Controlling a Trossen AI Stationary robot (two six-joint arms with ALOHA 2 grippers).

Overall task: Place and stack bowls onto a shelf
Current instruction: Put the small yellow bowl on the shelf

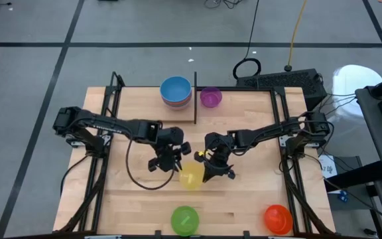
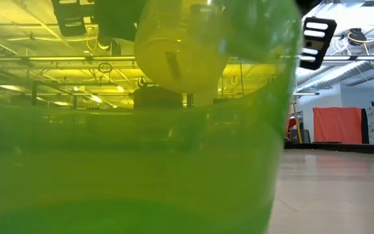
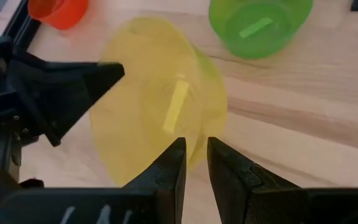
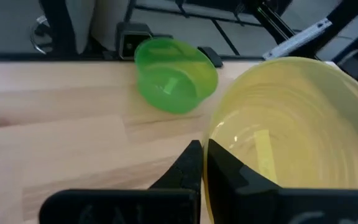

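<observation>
The yellow bowl [image 1: 192, 176] is in the air at the table's middle, tipped on its side between my two grippers. My left gripper [image 1: 178, 166] is at its left and my right gripper [image 1: 208, 171] at its right, only the right one shut on it. The green bowl [image 1: 184, 219] and the orange bowl [image 1: 278, 218] stand upright near the table's near edge. A blue-topped stack of bowls [image 1: 176, 91] and the purple bowl [image 1: 210, 97] stand at the far edge, on either side of the shelf's black upright rod [image 1: 195, 99]. My left gripper [image 3: 196, 149] has the yellow bowl's wall near the rim [image 3: 194, 134] between its two nearly closed fingertips. It comes from the table's left, on the bowl's outer side. The bowl's base [image 3: 179, 106] faces this gripper. My right gripper [image 4: 204, 155] pinches the yellow bowl's rim [image 4: 219, 134], one finger inside the bowl and one outside, coming from the table's right. The bowl is lifted clear and tilted, with its open side toward this gripper.
The green bowl [image 2: 128, 162] stands right in front of the low camera and fills most of that view; the yellow bowl [image 2: 180, 52] shows through it, raised. Black frame rails run along the table's left and right sides. Bare wood lies around the grippers.
</observation>
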